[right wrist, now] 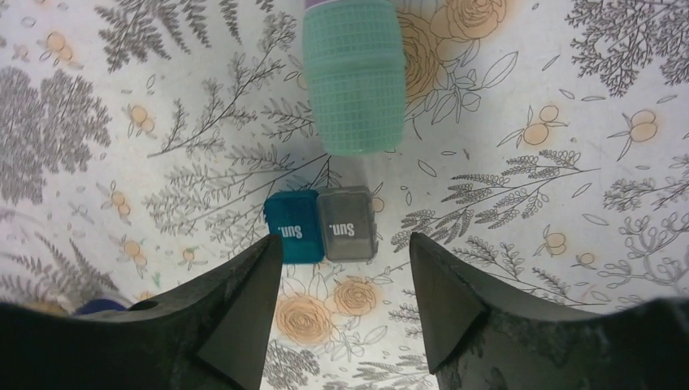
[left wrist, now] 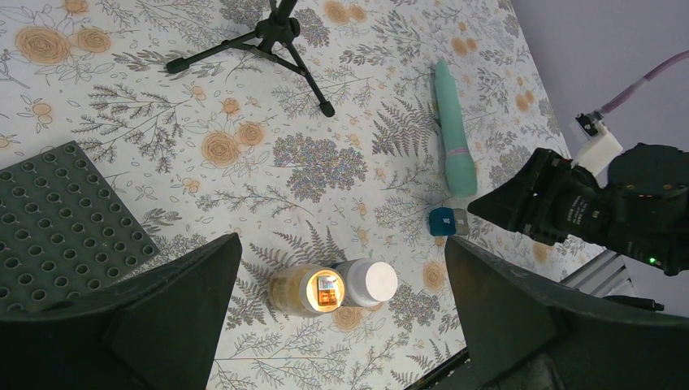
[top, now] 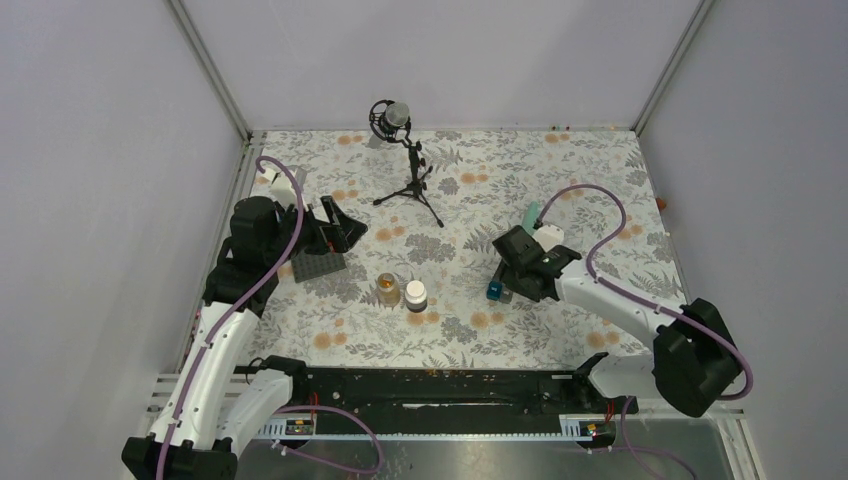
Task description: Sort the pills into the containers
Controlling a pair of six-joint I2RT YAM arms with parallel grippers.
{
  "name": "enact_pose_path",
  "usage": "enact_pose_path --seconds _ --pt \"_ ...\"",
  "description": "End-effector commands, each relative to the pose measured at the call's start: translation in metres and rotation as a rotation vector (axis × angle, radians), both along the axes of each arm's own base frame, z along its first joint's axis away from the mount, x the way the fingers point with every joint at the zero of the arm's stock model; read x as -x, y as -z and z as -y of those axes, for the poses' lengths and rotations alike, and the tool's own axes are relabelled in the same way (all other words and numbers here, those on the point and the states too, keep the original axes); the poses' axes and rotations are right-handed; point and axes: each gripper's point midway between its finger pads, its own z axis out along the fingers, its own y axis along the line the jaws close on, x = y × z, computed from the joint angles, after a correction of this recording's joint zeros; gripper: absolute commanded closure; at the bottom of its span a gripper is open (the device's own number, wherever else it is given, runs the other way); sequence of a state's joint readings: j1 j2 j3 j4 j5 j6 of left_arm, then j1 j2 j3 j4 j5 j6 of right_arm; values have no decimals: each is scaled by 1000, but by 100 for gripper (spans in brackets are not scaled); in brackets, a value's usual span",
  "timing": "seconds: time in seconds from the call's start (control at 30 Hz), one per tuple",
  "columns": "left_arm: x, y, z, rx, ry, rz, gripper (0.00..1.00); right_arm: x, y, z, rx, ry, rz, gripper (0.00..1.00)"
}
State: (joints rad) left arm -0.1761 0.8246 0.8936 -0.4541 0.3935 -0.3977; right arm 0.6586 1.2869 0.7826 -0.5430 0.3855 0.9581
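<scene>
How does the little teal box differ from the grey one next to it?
Colour: the teal box is saturated blue-green, the grey box smoky grey.
Place: the grey box lies in line with the end of the mint-green strip, the teal box off to one side of it.
Shared: the same small cube shape, a lid printed "Sun.", and they touch side by side on the tablecloth.

Two cube boxes; one mint strip; two jars

Plain white walls w/ metal corner posts; floral tablecloth.
</scene>
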Motion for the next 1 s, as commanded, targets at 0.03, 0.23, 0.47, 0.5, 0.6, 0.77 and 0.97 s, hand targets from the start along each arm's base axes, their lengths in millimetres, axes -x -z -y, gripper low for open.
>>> enact_pose_path --seconds 0.03,0.23,0.47,0.5,0.6,0.77,0.97 --pt "-2 -16 2 20 5 63 1 -14 2 6 1 301 46 29" --pt "-1 -15 0 16 -5 69 1 -28 4 0 16 374 61 15" --pt "-1 -15 -1 12 -8 74 1 -19 20 -3 42 396 -13 28" --pt "0 -16 0 14 -2 74 1 -18 23 -3 47 395 -13 28" --pt "1 -15 2 19 10 69 1 -16 29 0 70 399 -23 28" --pt "1 -14 2 17 9 69 1 -14 36 -1 115 359 -54 23" --pt "2 -15 2 21 12 70 1 -1 47 -6 108 245 -100 18"
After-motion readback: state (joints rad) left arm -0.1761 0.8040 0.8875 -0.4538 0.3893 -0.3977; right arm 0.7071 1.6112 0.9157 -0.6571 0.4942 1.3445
